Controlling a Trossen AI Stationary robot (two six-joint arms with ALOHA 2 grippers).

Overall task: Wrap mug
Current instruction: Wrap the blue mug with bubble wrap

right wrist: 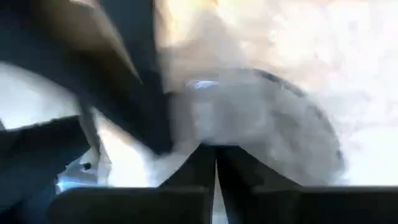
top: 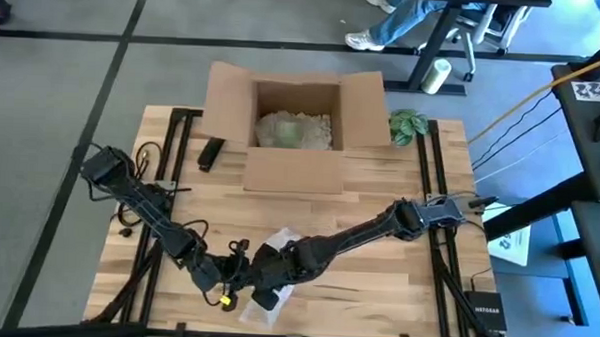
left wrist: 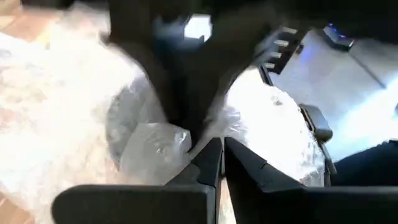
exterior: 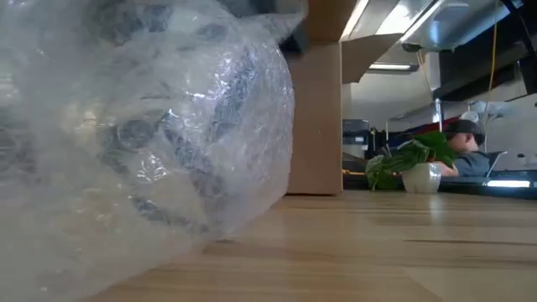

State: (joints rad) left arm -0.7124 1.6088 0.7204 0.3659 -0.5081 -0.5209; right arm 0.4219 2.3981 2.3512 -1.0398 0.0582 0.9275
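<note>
Wooden table [top: 376, 281], dark mug [right wrist: 273, 130] swaddled in bubble wrap [exterior: 126, 134], both grippers' fingers pinching the wrap

Bubble wrap [exterior: 143, 126] filled the low view's left side, cut off by its edges, with the mug inside only a dark blur. The right wrist view was smeared.

bubble wrap [exterior: 143, 126]: showing clear, bubbled — something dark inside
cardboard box [top: 228, 104]: showing plain brown
table [top: 396, 282]: showing pale wood grain
plant [exterior: 403, 161]: showing green — white pot
</note>
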